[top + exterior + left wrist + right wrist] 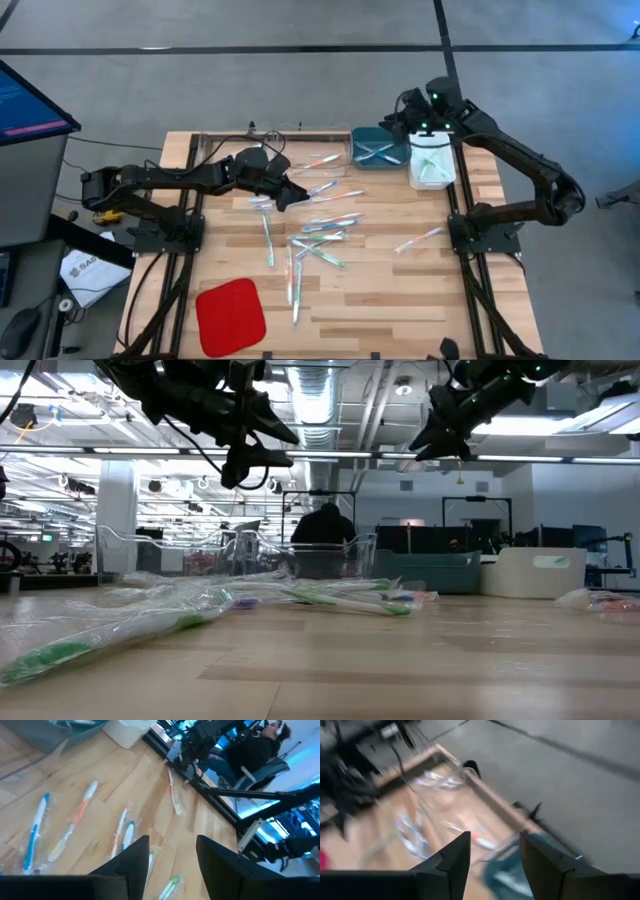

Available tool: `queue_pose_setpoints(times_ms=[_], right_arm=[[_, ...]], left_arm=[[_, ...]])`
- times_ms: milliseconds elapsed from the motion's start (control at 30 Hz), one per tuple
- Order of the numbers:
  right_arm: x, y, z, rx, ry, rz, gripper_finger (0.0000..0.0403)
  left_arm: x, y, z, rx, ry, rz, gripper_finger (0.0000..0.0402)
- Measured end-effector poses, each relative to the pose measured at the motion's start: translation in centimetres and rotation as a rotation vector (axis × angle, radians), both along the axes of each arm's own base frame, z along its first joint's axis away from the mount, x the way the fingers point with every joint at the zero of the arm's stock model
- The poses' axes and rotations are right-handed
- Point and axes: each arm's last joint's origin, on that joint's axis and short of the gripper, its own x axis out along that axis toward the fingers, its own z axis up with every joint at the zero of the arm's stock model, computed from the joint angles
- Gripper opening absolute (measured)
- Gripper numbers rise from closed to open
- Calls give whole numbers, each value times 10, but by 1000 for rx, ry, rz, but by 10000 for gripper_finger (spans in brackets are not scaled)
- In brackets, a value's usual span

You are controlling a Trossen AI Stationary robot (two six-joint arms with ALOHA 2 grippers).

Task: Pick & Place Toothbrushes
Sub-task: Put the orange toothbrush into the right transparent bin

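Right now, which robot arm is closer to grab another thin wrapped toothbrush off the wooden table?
Left. The left gripper hovers open beside the scattered thin wrapped toothbrushes; the right gripper is over by the teal bin.

Pale striped wood table [400, 290], flat red pad [230, 316] lower left, teal bin [378, 154] and white bin [432, 166] upper right, translucent toothbrushes [318, 232] with orange, blue, green accents, black arms

A: Can any writing be read here?

B: Hardly. A white box [82, 274] on the floor beside the table [400, 300] carries dark letters, perhaps "SAG", cut off. The monitor [25, 105] shows a pink bar with text too small to read.
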Motion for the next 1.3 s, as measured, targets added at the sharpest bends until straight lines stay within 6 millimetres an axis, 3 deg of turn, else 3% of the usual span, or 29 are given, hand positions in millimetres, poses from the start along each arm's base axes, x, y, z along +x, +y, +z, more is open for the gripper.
queue_pose_setpoints(times_ms=[200,667,1033,1300], right_arm=[[19,21,-1,197,-69,2,159],[57,80,-1,280,-53,232,159],[56,113,-27,276,248,428,159],[81,142,-50,129,379,670,159]], left_arm=[[0,-2,0,17,-9,-77,159],[-1,-7,-1,-49,-10,-210,159],[-1,-8,-1,-64,-12,-241,159],[-2,-8,-1,-66,-7,-241,159]])
